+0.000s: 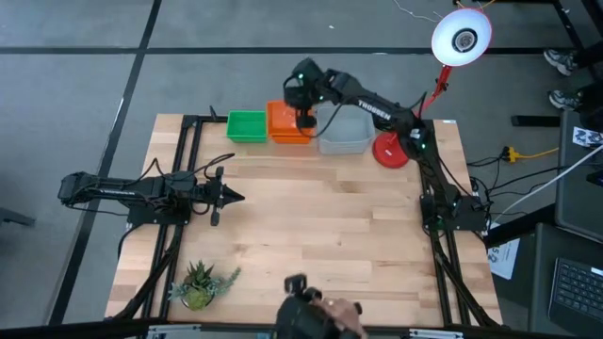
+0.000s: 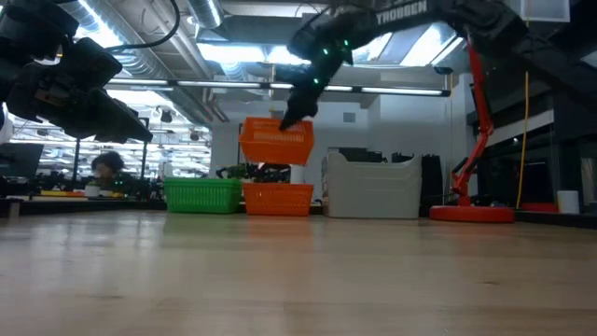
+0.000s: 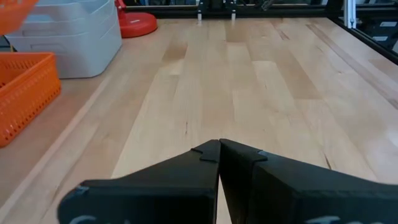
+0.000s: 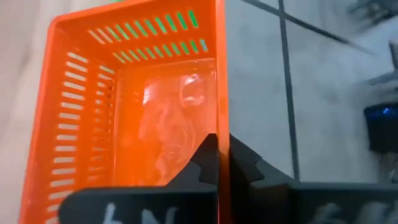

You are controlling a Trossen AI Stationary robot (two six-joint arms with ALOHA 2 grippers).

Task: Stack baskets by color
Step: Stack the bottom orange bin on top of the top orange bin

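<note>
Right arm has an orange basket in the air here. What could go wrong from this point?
1. The right gripper pinches only one wall of the lifted orange basket, which hangs tilted; it may slip or swing.
2. Lowered askew, it could catch the rim of the orange basket below instead of nesting.
3. The green basket and grey-white basket sit close by; a drop could knock them.

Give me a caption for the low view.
Right gripper lifts an orange basket above another orange basket.

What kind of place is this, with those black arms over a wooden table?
Probably a robotics lab or workshop. Two arms are mounted on a wooden table, the right hand holds an orange basket in the air, and exposed ceiling ducts with more workbenches show behind.
</note>
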